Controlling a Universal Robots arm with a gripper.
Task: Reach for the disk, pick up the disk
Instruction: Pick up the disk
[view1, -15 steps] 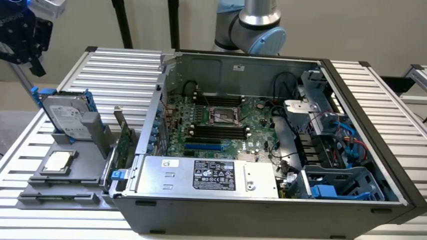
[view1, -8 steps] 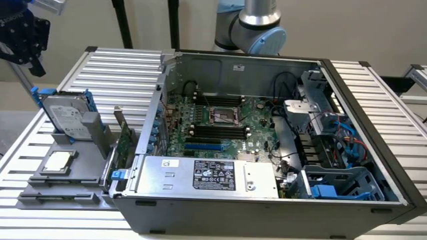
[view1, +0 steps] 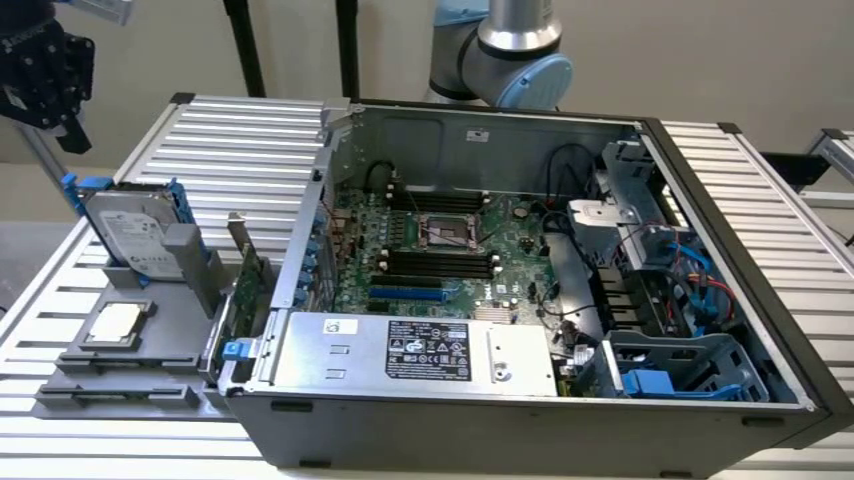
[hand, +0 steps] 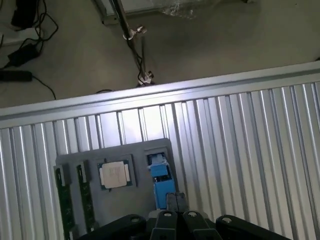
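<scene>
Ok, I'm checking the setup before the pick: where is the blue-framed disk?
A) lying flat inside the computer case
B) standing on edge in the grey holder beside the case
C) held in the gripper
B: the disk stands on edge in the grey holder, outside the computer case, and the shut gripper is apart from it.

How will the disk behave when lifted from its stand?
Metal-bodied, the disk is probably stiff and heavy for its size. Standing on edge in the grey stand, it may tip if pushed sideways. Its smooth face looks slippery.
</scene>
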